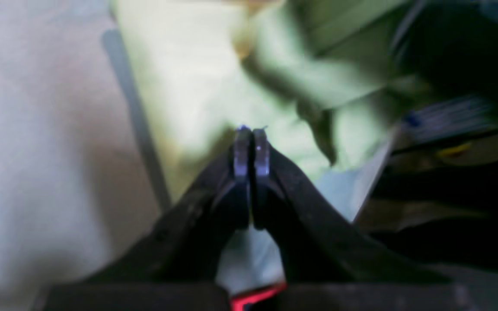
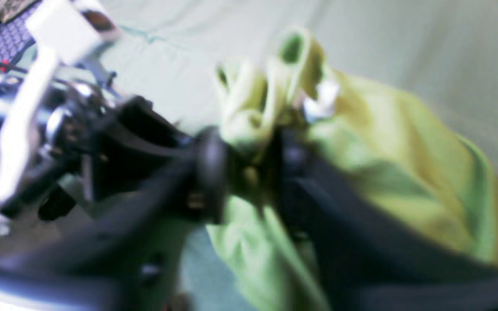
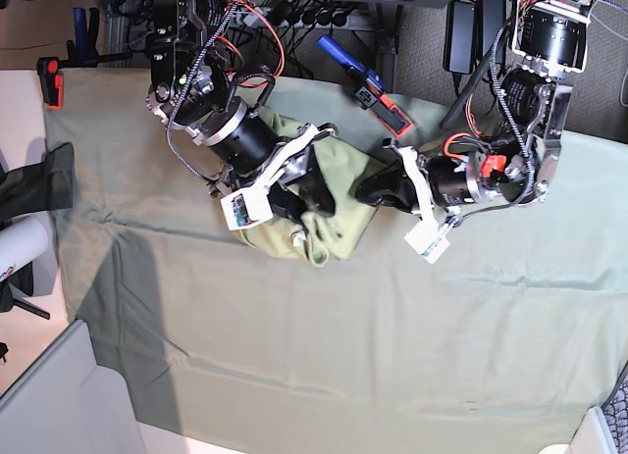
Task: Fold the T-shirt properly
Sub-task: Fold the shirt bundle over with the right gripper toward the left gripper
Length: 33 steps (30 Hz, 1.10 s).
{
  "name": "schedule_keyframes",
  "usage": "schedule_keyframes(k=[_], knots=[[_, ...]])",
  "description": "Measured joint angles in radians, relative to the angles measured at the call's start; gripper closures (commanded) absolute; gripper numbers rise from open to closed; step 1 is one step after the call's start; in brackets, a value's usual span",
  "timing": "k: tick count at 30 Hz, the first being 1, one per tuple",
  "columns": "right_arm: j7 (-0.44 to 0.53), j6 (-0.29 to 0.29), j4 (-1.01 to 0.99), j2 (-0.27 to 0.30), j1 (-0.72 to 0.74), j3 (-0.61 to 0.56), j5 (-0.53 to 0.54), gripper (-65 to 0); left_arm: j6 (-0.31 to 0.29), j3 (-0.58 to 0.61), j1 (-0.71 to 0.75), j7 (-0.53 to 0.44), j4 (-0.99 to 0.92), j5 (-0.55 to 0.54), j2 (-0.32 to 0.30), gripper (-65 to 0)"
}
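Observation:
The pale yellow-green T-shirt [image 3: 343,224] lies bunched at the back middle of the grey-green sheet [image 3: 392,356]. My right gripper [image 3: 312,194] is raised above it. In the right wrist view its fingers [image 2: 210,172] stand apart, with bunched folds of the T-shirt [image 2: 404,164] in the gap and a small white tag [image 2: 324,97] just beyond. My left gripper [image 3: 365,191] sits at the shirt's right edge. In the left wrist view that left gripper [image 1: 251,129] is shut with nothing visible between its pads, and its tips are over the T-shirt [image 1: 180,86].
A blue and red tool [image 3: 363,81] lies at the back edge behind the shirt. A red clamp [image 3: 54,81] holds the sheet's back left corner. A black object [image 3: 49,184] and a white roll [image 3: 20,248] sit off the left edge. Cables hang at the back.

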Motion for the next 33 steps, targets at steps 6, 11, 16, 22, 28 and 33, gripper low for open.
schedule_keyframes(k=[6,11,16,22,28,33], knots=[[0.004,0.000,-0.034,0.000,0.000,0.000,0.010,-31.9,0.000,-0.113,-0.001,0.019,0.000,-0.027,-0.007,0.0],[0.019,0.000,-0.035,0.000,0.000,-0.020,0.112,-31.9,0.000,-0.157,-0.003,0.019,0.000,-0.054,-0.062,0.0],[0.029,0.000,-0.035,-0.038,0.018,-0.030,0.121,-31.9,-0.003,-0.156,-0.003,0.024,0.000,-0.094,-0.121,0.0],[0.024,0.000,-0.035,-0.099,0.046,-0.031,0.122,-31.9,-0.003,-0.156,-0.003,0.050,0.000,-0.154,-0.153,0.0],[0.010,0.000,0.001,-0.100,0.122,0.032,0.066,-10.6,-0.003,-0.156,-0.003,0.072,0.000,-0.158,-0.164,0.0],[-0.104,0.000,0.034,-0.089,0.164,0.207,0.079,0.0,-0.003,-0.156,-0.003,0.072,0.000,-0.161,-0.180,0.0]])
